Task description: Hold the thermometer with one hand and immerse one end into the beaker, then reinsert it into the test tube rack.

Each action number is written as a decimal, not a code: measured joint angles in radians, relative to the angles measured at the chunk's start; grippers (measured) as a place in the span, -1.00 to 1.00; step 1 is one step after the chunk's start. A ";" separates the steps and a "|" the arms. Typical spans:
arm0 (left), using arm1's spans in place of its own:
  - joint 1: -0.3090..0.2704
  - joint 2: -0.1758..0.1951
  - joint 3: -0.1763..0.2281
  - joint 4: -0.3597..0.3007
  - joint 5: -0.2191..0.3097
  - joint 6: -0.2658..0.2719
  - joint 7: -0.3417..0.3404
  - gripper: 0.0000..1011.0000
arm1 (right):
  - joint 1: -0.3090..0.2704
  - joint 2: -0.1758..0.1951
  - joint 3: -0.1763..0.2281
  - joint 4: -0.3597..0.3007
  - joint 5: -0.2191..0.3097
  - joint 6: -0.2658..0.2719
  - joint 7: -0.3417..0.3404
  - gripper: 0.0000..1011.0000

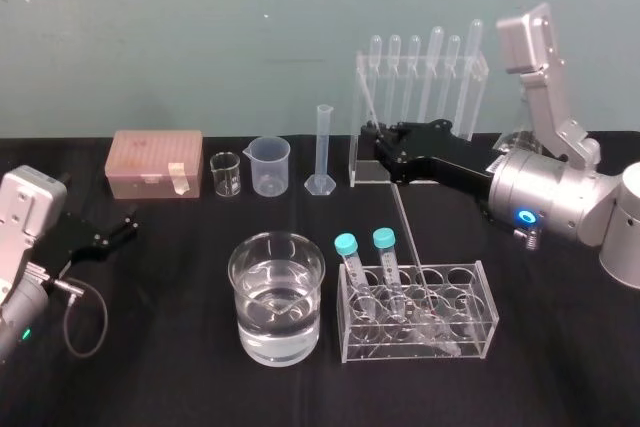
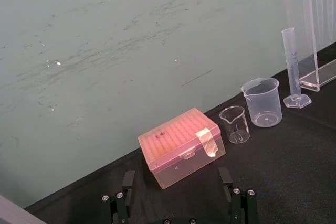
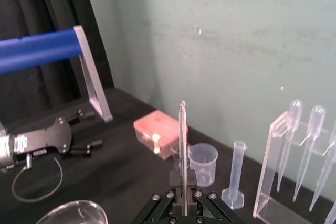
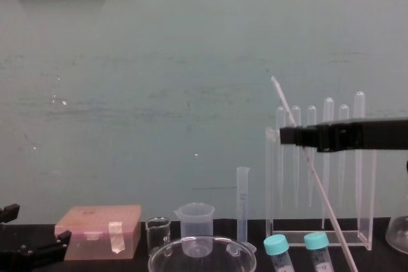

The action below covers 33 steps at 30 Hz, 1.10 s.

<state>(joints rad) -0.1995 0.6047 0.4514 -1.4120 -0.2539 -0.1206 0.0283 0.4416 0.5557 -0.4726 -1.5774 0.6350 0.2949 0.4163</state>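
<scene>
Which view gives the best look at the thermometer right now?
Chest view: the thermometer shows nearly full length, tilted, held by the right gripper. Head view shows a faint lower stretch; right wrist view, one end rising from the jaws.

This is looking like a laboratory bench: glassware is standing on a black cloth (image 1: pixel 180 367) around the beaker (image 1: pixel 277 297), with a graduated cylinder (image 1: pixel 321 150) behind it and pipettes (image 1: pixel 436 62) hanging in a clear stand, a pink tip box (image 1: pixel 156 162) sitting behind and left, and capped tubes (image 1: pixel 346 245) just beside it.

A pink box (image 1: pixel 157 162), glass beaker (image 1: pixel 226 175), plastic beaker (image 1: pixel 270 167) and cylinder (image 1: pixel 322 152) are standing in a row; two blue-capped tubes (image 1: pixel 349 259) are sitting in a low rack (image 1: pixel 472 333).
</scene>
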 joint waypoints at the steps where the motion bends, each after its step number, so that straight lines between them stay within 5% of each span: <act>1: 0.000 0.000 0.000 0.000 0.000 0.000 0.000 0.99 | -0.006 0.000 0.004 -0.003 0.000 -0.011 -0.001 -0.89; 10: 0.000 0.000 0.000 0.000 0.000 0.000 0.000 0.99 | -0.106 0.008 0.079 -0.043 0.006 -0.197 0.015 -0.89; 17: 0.000 0.000 0.000 0.000 0.000 0.000 0.000 0.99 | -0.185 0.000 0.134 -0.060 0.042 -0.291 0.040 -0.89; 25: 0.000 0.000 0.000 0.000 0.000 0.000 0.000 0.99 | -0.206 -0.001 0.164 -0.079 0.056 -0.320 0.062 -0.89; 33: 0.000 0.000 0.000 0.000 0.000 0.000 0.000 0.99 | -0.145 0.007 0.194 -0.129 0.125 -0.280 0.097 -0.89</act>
<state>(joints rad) -0.1995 0.6047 0.4514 -1.4120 -0.2539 -0.1206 0.0283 0.2963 0.5631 -0.2788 -1.7062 0.7600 0.0153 0.5128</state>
